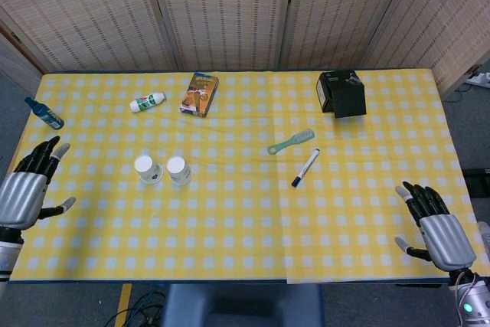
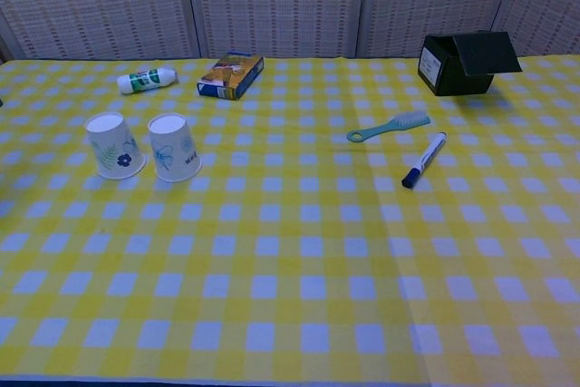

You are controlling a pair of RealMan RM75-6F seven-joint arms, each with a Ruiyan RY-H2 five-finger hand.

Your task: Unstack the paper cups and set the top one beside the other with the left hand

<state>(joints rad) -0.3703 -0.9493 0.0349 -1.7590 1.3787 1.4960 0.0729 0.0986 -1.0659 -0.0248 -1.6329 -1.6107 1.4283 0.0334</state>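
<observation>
Two white paper cups stand upside down side by side on the yellow checked table, a small gap between them: one cup (image 1: 148, 169) (image 2: 112, 146) to the left, the other cup (image 1: 179, 170) (image 2: 174, 148) to its right. My left hand (image 1: 25, 188) is at the table's left edge, well away from the cups, fingers spread and empty. At the front right corner my right hand (image 1: 435, 229) is open too, holding nothing. Neither hand shows in the chest view.
At the back lie a small white bottle (image 1: 147, 102), a snack box (image 1: 200, 94) and a black box (image 1: 342, 93). A teal brush (image 1: 292, 142) and a marker pen (image 1: 305, 168) lie right of centre. A blue bottle (image 1: 44, 112) lies far left.
</observation>
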